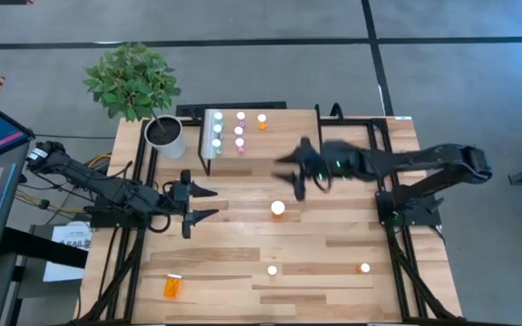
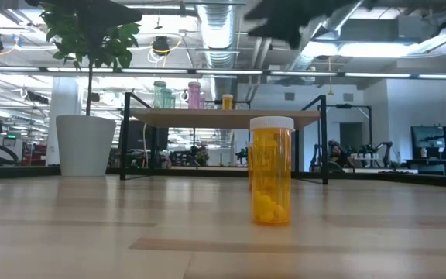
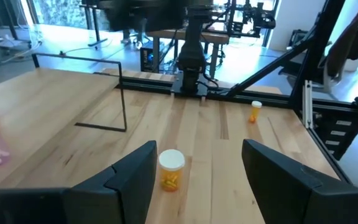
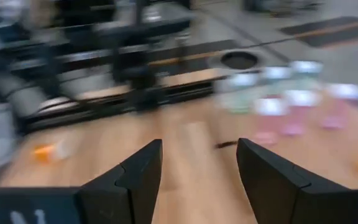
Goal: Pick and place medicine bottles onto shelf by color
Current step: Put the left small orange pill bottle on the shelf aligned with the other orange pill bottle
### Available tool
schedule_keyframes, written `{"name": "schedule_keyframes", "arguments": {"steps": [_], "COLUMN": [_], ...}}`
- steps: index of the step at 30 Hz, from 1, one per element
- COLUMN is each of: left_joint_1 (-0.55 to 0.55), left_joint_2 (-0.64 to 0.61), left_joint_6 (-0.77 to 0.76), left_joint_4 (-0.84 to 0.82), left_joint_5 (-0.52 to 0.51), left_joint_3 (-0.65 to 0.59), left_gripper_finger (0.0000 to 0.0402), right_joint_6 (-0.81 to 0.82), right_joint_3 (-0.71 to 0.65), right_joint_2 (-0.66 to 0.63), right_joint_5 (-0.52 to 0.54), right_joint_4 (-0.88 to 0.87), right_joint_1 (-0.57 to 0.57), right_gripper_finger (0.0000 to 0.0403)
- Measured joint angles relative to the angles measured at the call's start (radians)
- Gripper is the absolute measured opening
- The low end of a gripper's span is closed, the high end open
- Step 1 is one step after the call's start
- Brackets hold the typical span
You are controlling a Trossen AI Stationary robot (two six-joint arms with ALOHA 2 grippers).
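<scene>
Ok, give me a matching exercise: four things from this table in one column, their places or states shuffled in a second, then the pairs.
Things:
1. white plant pot
2. tipped orange bottle
3. left gripper
4. lone orange bottle on the shelf

Places or states:
A. open, high over the table's left part
B. lying on its side near the table's near left corner
C. beside the shelf, at the table's far left corner
D. upright next to the pink bottles

Pairs: 1-C, 2-B, 3-A, 4-D
</scene>
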Motion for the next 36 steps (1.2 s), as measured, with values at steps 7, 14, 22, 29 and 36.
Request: {"name": "schedule_keyframes", "arguments": {"steps": [7, 14, 22, 29, 36], "left_joint_1": [0.0, -0.001, 0.0, 0.0, -0.002], "left_joint_2": [0.0, 0.0, 0.005, 0.111, 0.44], "left_joint_6": [-0.042, -0.052, -0.041, -0.021, 0.033], "left_joint_4": [0.0, -0.001, 0.008, 0.14, 0.137], "left_joint_5": [0.001, 0.028, 0.026, 0.106, 0.323], "left_joint_3": [0.0, 0.0, 0.0, 0.002, 0.179], "left_gripper_finger": [0.0224, 0.0224, 0.0224, 0.0224, 0.0224], "right_joint_6": [0.087, 0.313, 0.598, 0.764, 0.827], "right_joint_3": [0.003, 0.0, 0.001, 0.001, 0.001], "right_joint_2": [0.013, 0.156, 0.177, 0.174, 0.144], "right_joint_5": [0.231, 0.408, 0.437, 0.543, 0.643], "right_joint_4": [-0.143, -0.299, -0.5, -0.692, -0.754], "right_joint_1": [0.336, 0.58, 0.681, 0.725, 0.727], "right_gripper_finger": [0.0226, 0.0226, 0.0225, 0.0225, 0.0225]}}
